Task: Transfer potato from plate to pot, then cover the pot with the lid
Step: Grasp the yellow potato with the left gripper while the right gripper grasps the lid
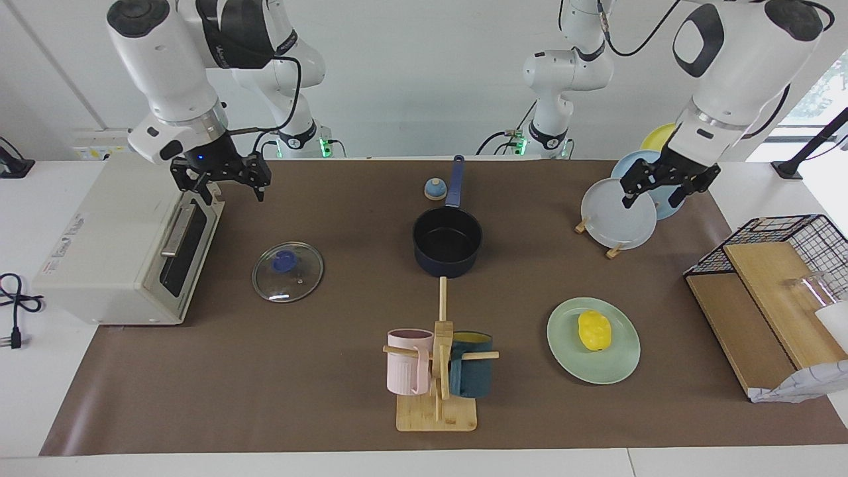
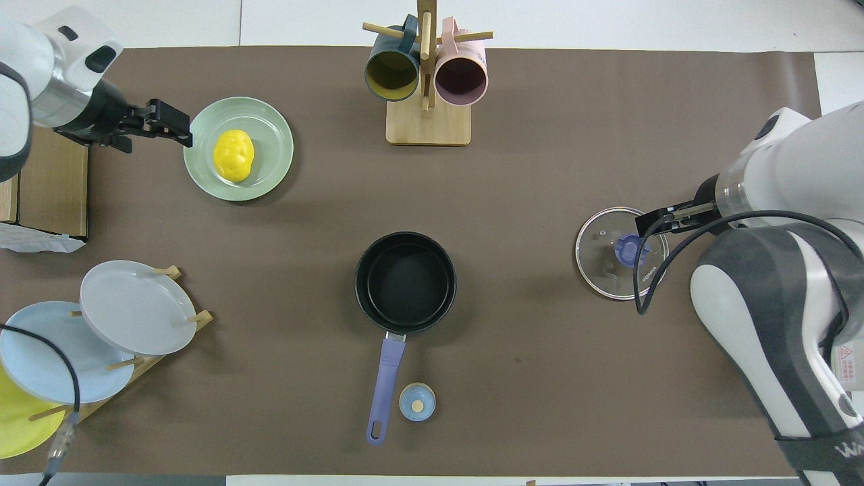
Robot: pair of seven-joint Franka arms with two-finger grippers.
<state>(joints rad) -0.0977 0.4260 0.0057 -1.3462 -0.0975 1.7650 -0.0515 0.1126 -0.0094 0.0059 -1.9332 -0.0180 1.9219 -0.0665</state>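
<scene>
1. The left pincer [image 1: 664, 187] hangs in the air with its fingers spread wide and nothing between them. In the facing view it is up over the grey plate [image 1: 618, 213] on the plate rack.
2. The potato [image 1: 593, 330] lies on the mint-green plate [image 1: 619, 363], down on the bench [image 1: 265, 371] and well apart from the left pincer. From overhead that pincer shows just beside the plate's rim, at the left arm's end of the bench.
3. The right pincer [image 1: 223, 180] is also wide open and empty, raised by the top front corner of the toaster oven [image 1: 112, 245].
4. The lid [image 1: 287, 271] lies flat on the bench, knob up, below the right pincer and apart from it.
5. The pot [image 1: 447, 242] stands uncovered and empty in the middle of the bench between the two pincers, well apart from both, its handle pointing toward the robots.
</scene>
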